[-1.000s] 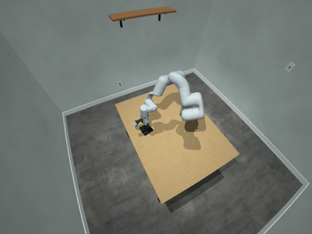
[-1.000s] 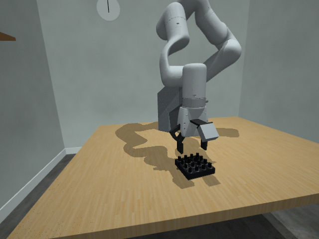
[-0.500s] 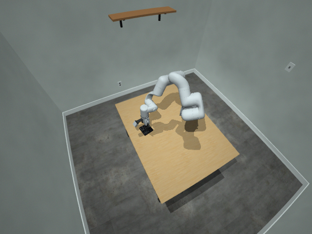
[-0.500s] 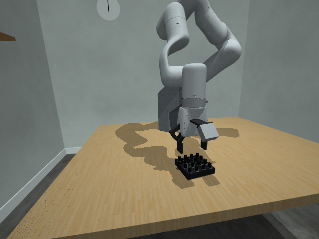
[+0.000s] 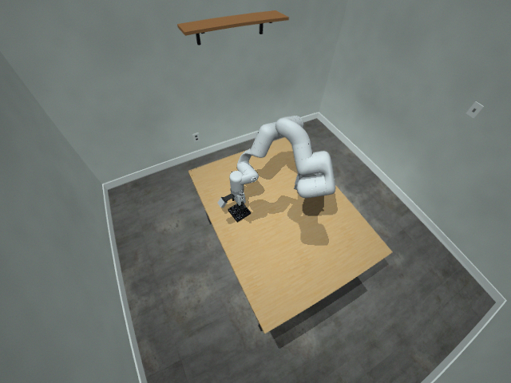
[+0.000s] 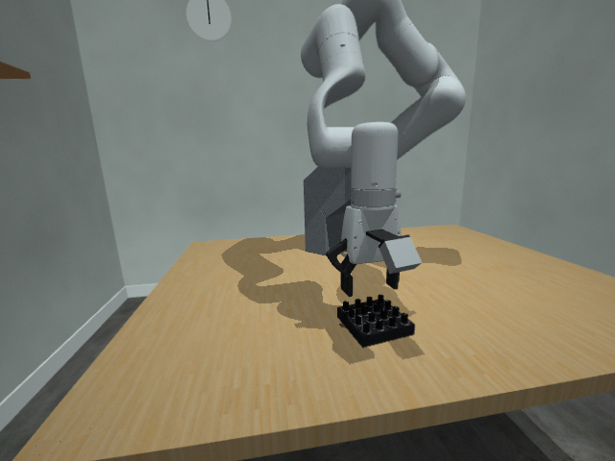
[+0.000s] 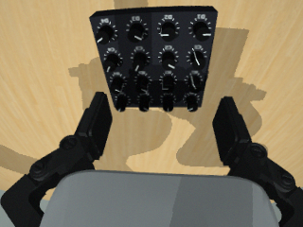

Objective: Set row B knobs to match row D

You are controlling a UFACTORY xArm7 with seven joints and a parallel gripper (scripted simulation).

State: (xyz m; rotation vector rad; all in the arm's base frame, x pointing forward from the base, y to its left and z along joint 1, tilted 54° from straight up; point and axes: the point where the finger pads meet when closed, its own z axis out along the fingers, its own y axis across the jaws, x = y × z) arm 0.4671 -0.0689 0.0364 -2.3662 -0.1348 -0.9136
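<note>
The black knob box (image 5: 239,213) (image 6: 388,337) (image 7: 152,42) stands on the table with its 16 knobs upright. In the wrist view row D is at the top and row A nearest the gripper; knob 1 is at the right. The line on D1 (image 7: 201,30) points right, on D2 (image 7: 168,30) left, on D3 (image 7: 137,31) lower right, on D4 (image 7: 105,33) lower left. B1 (image 7: 193,81) shows a long, steep line; the ends of the lines on B2 (image 7: 168,81), B3 (image 7: 143,82) and B4 (image 7: 117,81) are hard to read. My gripper (image 6: 370,289) (image 7: 163,107) is open and empty, above the row A side.
The wooden table (image 5: 288,255) (image 6: 223,387) (image 7: 38,61) carries the box near one long edge in the top view. Arm shadows fall around the box. A shelf (image 5: 235,22) is fixed to the wall, well away from the arm.
</note>
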